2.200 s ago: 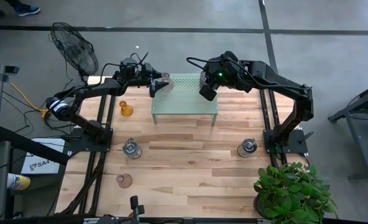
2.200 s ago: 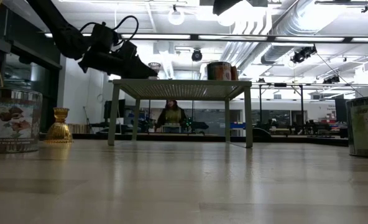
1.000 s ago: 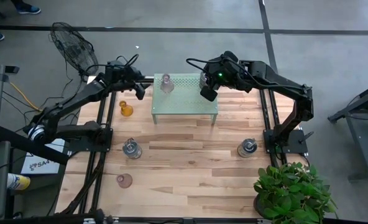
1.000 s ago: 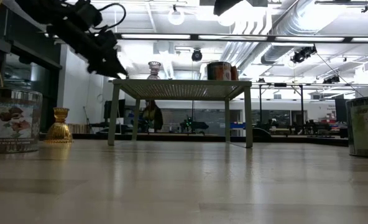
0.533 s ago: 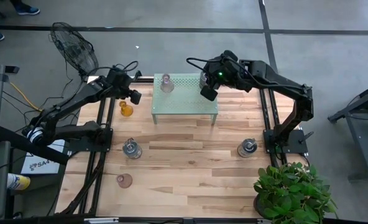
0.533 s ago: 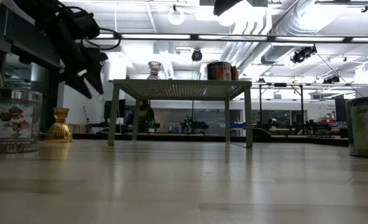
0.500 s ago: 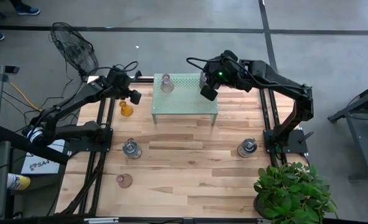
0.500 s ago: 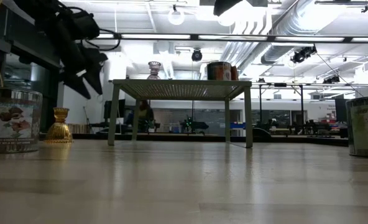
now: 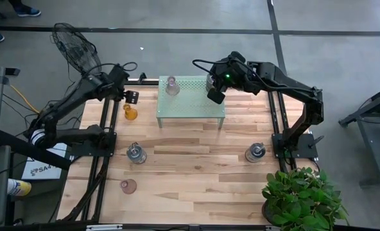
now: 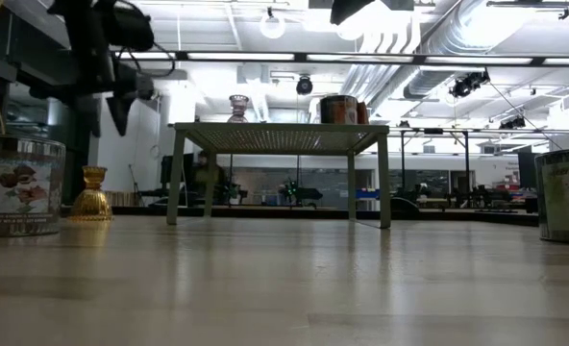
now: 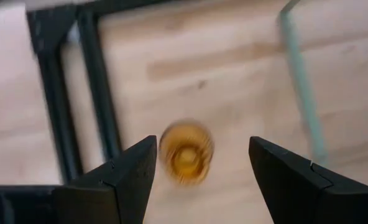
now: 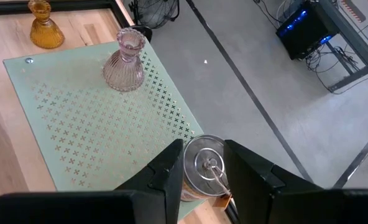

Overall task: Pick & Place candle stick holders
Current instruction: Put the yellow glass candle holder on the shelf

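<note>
My left gripper (image 9: 131, 97) is open and points down, hovering over the amber-orange glass holder (image 9: 131, 113), which stands on its base on the table left of the stand. In the left wrist view the amber holder (image 11: 185, 153) shows below the gripper (image 11: 202, 142), between the fingers and untouched. A pinkish glass holder (image 9: 171, 85) and a silvery metal cup holder (image 9: 210, 80) stand on the pale green perforated stand (image 9: 190, 102). My right gripper (image 9: 214, 95) is open and hovers above the silvery cup (image 12: 204, 163); its fingers show on either side, apart from it.
Two more silvery holders (image 9: 136, 153) (image 9: 255, 152) and a pinkish one (image 9: 128, 186) stand on the wooden table nearer the front. A potted plant (image 9: 302, 196) is at the near right corner. A fan (image 9: 77, 48) stands beyond the far left corner.
My left gripper has drawn back from the stand's far left corner toward the table's left edge and tipped to point down over the amber holder. The pinkish holder stays standing on the stand. My right arm has kept still.
</note>
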Controlling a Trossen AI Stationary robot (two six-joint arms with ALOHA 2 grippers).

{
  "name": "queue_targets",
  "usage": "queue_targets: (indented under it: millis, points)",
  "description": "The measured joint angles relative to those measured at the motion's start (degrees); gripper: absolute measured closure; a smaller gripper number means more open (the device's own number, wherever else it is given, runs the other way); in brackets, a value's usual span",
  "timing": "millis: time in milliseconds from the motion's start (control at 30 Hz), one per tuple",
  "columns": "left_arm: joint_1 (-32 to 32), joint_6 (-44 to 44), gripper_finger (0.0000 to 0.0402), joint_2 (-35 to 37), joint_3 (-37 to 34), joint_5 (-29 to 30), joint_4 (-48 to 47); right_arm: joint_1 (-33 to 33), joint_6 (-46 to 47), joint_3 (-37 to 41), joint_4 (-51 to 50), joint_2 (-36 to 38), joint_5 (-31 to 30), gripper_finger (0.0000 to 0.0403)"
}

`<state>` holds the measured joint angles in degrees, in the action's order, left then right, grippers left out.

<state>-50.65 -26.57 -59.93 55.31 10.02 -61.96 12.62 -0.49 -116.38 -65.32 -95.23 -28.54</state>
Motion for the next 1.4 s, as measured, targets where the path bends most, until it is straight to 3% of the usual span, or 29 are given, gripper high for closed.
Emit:
queue_targets:
  millis: [167,433,600,800,933,1200,1400]
  points:
    - [0.00,-1.37,0.0152,-5.52,0.17,-0.56,-5.29,0.18,-0.13,0.00,0.02,-0.01,0.16,0.0292]
    - [0.00,-2.15,0.0152,-11.81,0.17,0.35,-5.49,0.16,-0.95,0.00,0.00,0.00,2.12,0.0292]
    - [-0.66,-2.27,0.0152,-12.38,0.17,1.10,-5.55,0.16,-1.05,0.00,0.00,-0.01,2.13,0.0292]
    - [-5.77,-1.05,0.0152,-12.32,0.17,0.89,-6.61,0.16,-1.19,0.00,0.00,-0.01,2.13,0.0292]
    - [-8.89,1.09,0.0152,-12.30,0.17,-2.53,-6.45,0.16,-1.94,0.00,0.00,-0.01,2.13,0.0292]
    - [-9.84,2.44,0.0154,-12.34,0.17,-4.93,-5.12,0.16,-2.14,0.00,0.00,-0.01,2.11,0.0292]
    - [-9.84,2.76,0.0179,-12.34,0.17,-4.98,-5.27,0.16,-2.51,0.00,0.00,-0.01,2.13,0.0292]
